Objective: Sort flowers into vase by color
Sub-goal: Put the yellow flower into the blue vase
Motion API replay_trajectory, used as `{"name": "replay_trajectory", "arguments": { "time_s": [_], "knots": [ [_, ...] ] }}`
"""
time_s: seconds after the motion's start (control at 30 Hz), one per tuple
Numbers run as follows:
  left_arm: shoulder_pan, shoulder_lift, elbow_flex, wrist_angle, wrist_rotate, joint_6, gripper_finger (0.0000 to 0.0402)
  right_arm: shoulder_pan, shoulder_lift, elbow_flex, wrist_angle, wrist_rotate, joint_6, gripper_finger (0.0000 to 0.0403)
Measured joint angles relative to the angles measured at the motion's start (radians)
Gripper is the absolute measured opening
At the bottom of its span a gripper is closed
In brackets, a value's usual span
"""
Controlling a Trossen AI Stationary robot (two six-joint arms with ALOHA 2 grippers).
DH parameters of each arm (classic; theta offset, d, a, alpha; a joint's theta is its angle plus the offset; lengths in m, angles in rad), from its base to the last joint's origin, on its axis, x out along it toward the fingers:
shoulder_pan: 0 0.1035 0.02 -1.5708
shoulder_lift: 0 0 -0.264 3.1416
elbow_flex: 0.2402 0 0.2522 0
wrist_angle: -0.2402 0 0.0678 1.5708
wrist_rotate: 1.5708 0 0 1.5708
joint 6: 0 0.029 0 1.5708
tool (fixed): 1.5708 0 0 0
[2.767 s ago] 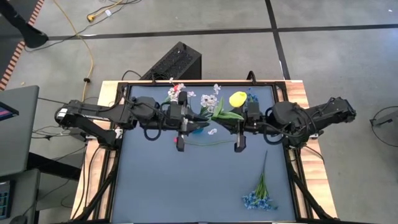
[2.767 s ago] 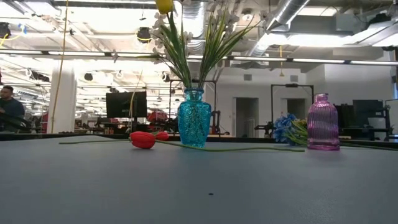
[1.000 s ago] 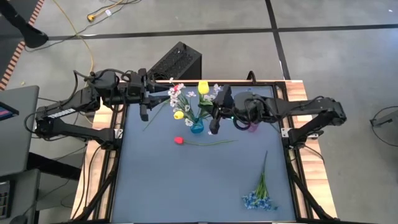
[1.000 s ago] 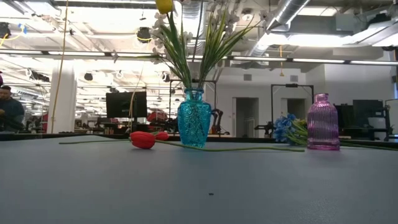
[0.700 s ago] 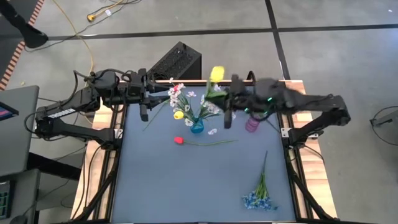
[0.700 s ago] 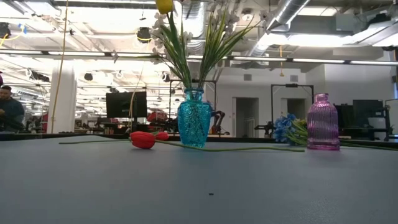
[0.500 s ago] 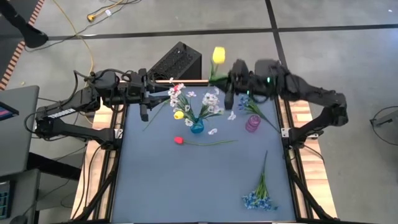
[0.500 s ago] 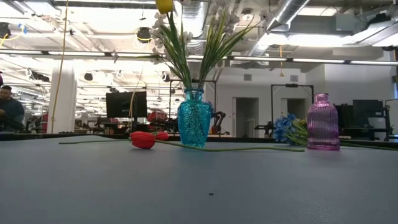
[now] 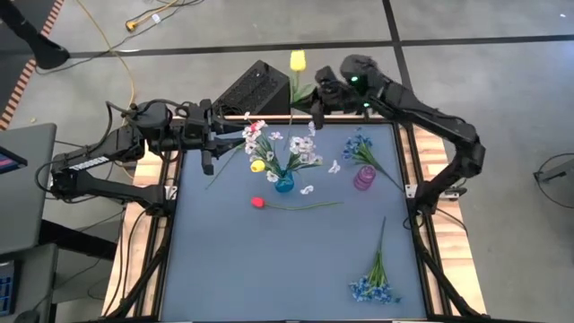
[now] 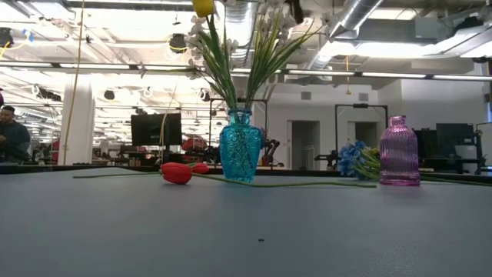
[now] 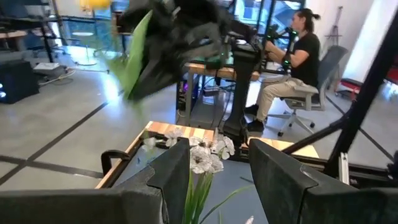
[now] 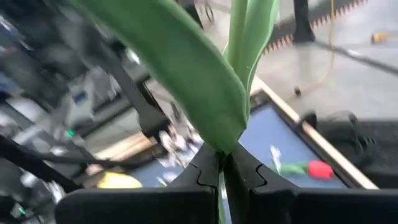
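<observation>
My right gripper point(image 9: 316, 100) is raised high over the table's far edge and is shut on a yellow tulip point(image 9: 297, 61) with green leaves point(image 12: 230, 74). My left gripper point(image 9: 208, 158) is open and empty at the far left, and its fingers point(image 11: 168, 174) point toward the blue vase. The blue vase point(image 9: 284, 183) holds white sprays point(image 9: 303, 148) and a yellow tulip point(image 9: 257, 166). The pink vase point(image 9: 363, 179) is empty, and a blue spray point(image 9: 359, 148) lies beside it. A red tulip point(image 9: 257, 203) lies flat on the mat. A blue spray point(image 9: 375, 285) lies near the front right. My right gripper pinches the yellow tulip's green stem point(image 12: 221, 157) between its two fingers, just below where the leaves join it. The fingers come at it from the table's right. The tulip is lifted clear of the table and the vases, and its bud point(image 9: 297, 61) stands out past the gripper.
The blue vase point(image 10: 240, 146) and the pink vase point(image 10: 399, 151) stand in the far half of the dark mat point(image 9: 296, 260). A black box point(image 9: 256, 88) sits behind the far edge. A seated person point(image 11: 298, 56) shows in the room beyond.
My right gripper has gone from beside the blue vase toward the table's far edge, still shut on the yellow tulip. The tulip has gone away from the vase. The flowers in the vase and on the mat have stayed in place.
</observation>
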Motion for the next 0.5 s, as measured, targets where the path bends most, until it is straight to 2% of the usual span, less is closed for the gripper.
{"name": "replay_trajectory", "arguments": {
  "time_s": [0.17,0.3,0.5],
  "knots": [
    [0.0,-0.034,-0.068,0.04,0.027,0.036,0.0154,0.018,0.047,-0.002,-0.033,0.005,-0.063,0.0033],
    [0.0,-0.106,-0.205,0.146,-0.002,0.011,0.0154,0.017,0.059,-0.009,-0.023,0.008,-0.053,0.0033],
    [0.0,-0.209,-0.399,0.277,-0.012,-0.089,0.0154,0.024,0.038,-0.125,-0.001,0.035,-0.033,0.0033]
  ]
}}
